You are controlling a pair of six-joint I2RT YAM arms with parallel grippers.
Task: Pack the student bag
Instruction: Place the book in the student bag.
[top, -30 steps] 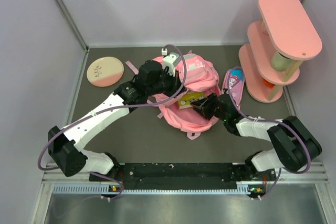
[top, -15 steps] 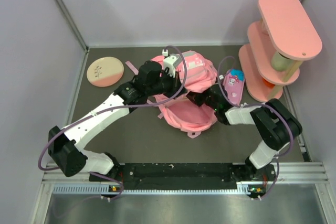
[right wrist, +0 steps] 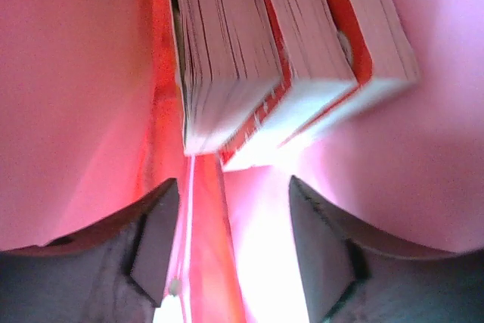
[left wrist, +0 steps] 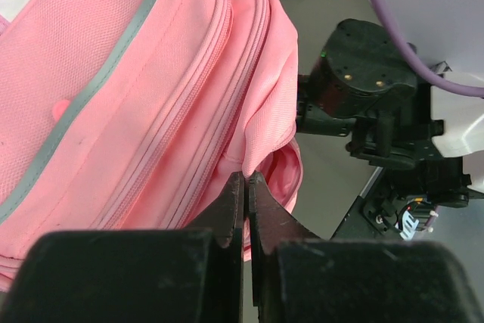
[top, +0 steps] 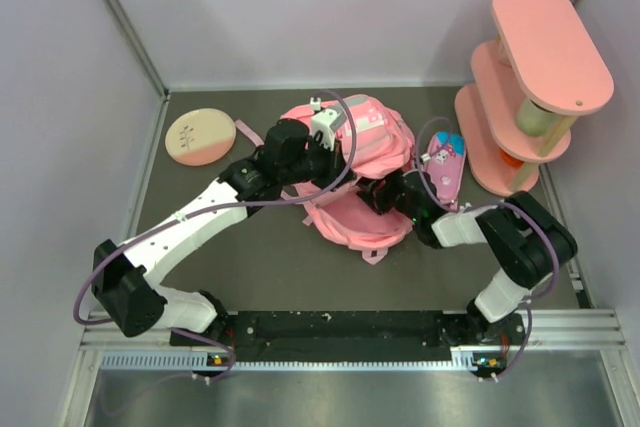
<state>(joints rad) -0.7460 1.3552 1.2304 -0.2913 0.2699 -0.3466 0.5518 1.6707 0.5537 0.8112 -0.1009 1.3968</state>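
Observation:
The pink student bag [top: 368,133] lies mid-table, its opening toward my right arm. My left gripper [top: 335,169] is shut on the pink fabric edge of the bag's opening and holds it up; the left wrist view shows the jaws [left wrist: 247,178] pinched on that edge, with the bag's zipper panels [left wrist: 113,96] to the left. My right gripper [top: 377,193] reaches into the opening. In the right wrist view it is open [right wrist: 234,240] inside the pink lining [right wrist: 68,73], just short of three books [right wrist: 265,51] lying in the bag, touching none.
A small pink cartoon pencil case [top: 446,161] lies right of the bag, beside my right forearm. A pink tiered shelf [top: 530,87] stands at the far right. A round pink-and-cream plate [top: 200,135] lies at the far left. Grey walls enclose the table.
A second ago my right gripper held a yellow book at the bag's mouth. It has since pushed into the bag and now stands open, the book out of sight from above. My left gripper kept its grip.

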